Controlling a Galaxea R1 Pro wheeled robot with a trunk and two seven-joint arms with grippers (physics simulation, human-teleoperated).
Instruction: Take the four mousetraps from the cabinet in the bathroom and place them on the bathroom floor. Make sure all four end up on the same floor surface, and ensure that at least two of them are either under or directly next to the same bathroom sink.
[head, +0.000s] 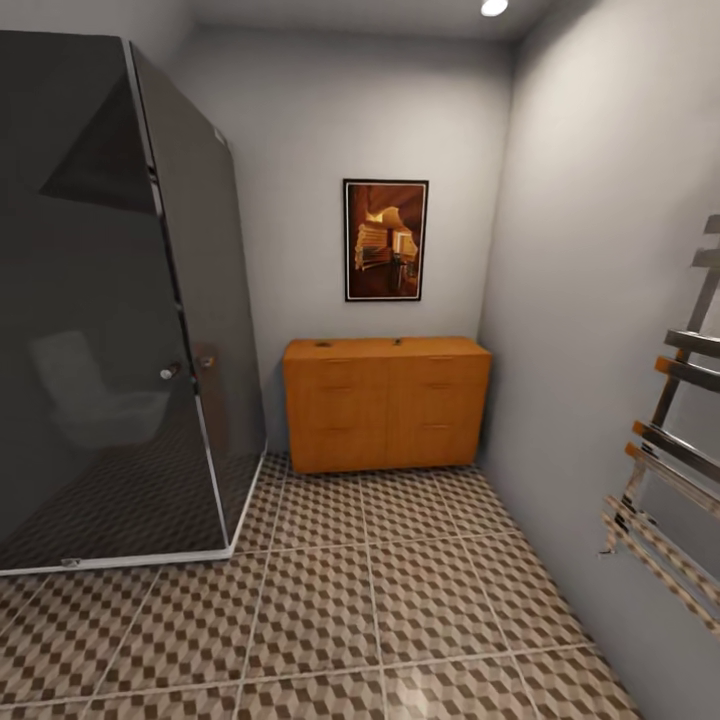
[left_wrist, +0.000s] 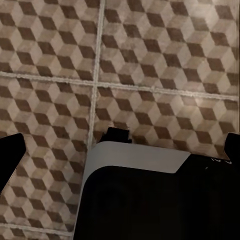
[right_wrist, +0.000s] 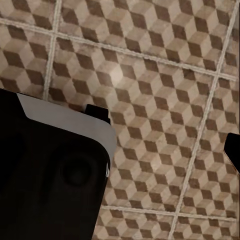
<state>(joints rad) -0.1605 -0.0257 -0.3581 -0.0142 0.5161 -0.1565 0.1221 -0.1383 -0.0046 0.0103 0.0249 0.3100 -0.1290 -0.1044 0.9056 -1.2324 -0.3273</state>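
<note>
The orange-brown cabinet (head: 386, 403) stands against the far wall, drawers shut, a few tiles ahead of me. Two small dark specks lie on its top, too small to identify. The mousetraps are hidden and the bathroom sink is out of view. The cube-patterned bathroom floor (head: 400, 600) stretches from me to the cabinet. My left gripper (left_wrist: 122, 150) hangs open over the tiles, with dark fingertips (left_wrist: 10, 160) at both edges of the left wrist view. My right gripper (right_wrist: 120, 150) is open too, one fingertip (right_wrist: 233, 150) showing above the floor. Neither holds anything.
A dark glass shower enclosure (head: 110, 320) fills the left side, its corner close to the cabinet. A chrome towel rail (head: 670, 470) juts from the right wall. A framed picture (head: 386, 240) hangs above the cabinet. My black and white base (left_wrist: 145, 195) shows below the wrists.
</note>
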